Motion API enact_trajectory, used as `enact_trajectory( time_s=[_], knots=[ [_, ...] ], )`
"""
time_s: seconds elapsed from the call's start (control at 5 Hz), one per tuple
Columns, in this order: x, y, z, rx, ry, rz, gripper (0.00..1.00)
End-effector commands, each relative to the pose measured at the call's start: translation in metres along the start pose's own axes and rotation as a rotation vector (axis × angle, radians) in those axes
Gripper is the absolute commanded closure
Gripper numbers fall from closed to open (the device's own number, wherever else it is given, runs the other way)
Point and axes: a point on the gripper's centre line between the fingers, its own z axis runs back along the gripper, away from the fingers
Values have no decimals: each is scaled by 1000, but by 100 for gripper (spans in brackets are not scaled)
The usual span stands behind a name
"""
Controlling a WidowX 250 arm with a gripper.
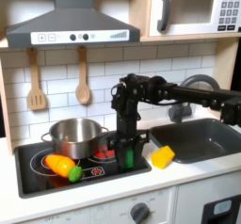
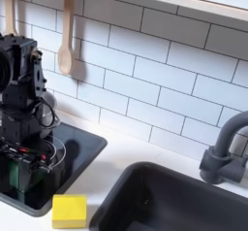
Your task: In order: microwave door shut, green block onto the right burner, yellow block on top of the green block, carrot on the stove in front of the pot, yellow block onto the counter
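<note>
My gripper (image 1: 128, 152) is down low beside the right burner (image 1: 113, 164) of the black stove, its fingers closed around the green block (image 1: 129, 159). In the second exterior view the gripper (image 2: 26, 169) hides most of the green block (image 2: 41, 182), which rests on or just above the stove. The yellow block (image 1: 163, 155) lies on the white counter between stove and sink, and is also seen as the yellow block (image 2: 69, 211). The carrot (image 1: 63, 167) lies on the stove in front of the steel pot (image 1: 75, 134). The microwave (image 1: 193, 9) door is shut.
The dark sink (image 1: 198, 138) with its faucet (image 2: 227, 149) lies to the right in both exterior views. Wooden utensils (image 1: 83, 82) hang on the tiled wall under the range hood (image 1: 71, 25). A wooden spoon (image 2: 66, 31) hangs behind the arm.
</note>
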Motion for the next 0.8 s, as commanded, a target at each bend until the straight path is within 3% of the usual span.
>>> enact_trajectory(
  time_s=[0.0,0.6],
  knots=[
    [5,0,3,-9,-13,16,100],
    [15,-2,5,-34,-13,31,100]
  ],
)
